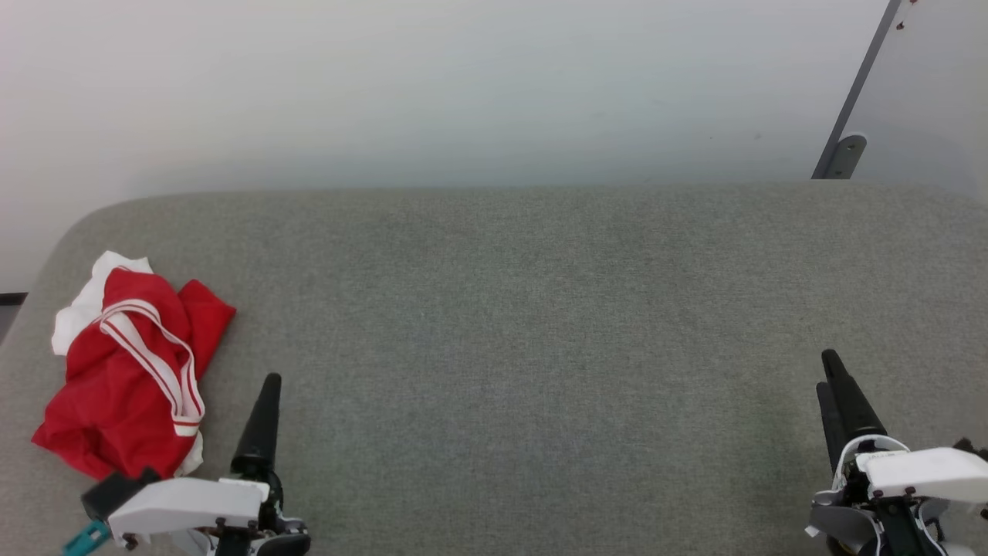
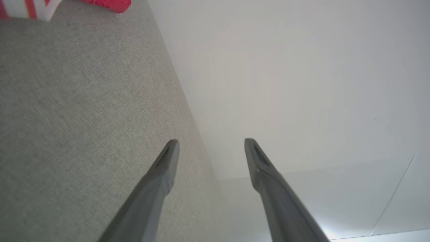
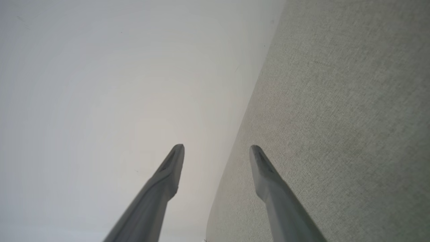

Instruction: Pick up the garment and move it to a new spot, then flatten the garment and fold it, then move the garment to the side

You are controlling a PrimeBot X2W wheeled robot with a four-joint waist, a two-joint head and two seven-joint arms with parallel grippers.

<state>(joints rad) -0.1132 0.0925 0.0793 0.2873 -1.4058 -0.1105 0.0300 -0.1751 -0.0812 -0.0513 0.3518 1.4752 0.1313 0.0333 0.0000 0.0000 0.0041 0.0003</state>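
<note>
Nearest the lens sit two grippers, both mine: the left gripper just to the right of the garment, and the right gripper well apart from it, far along the grey cushion. Each carries two dark fingers. In the left wrist view the fingers stand spread wide, and in the right wrist view the other pair of fingers shows the same broad gap. One garment, red, lies crumpled in a heap at the cushion's left end, apart from both pairs of fingers. One white-and-red striped band loops across it, and white fabric peeks from behind its upper left edge. Beyond the garment rises a plain white wall. Far to the garment's right, one grey post slants up that wall. My left wrist housing and a black block cover the garment's lower edge, so I cannot tell how far it runs. Neck and hem cannot be sorted out in the heap, and the left wrist view cuts it to a red corner and a striped strip.
</note>
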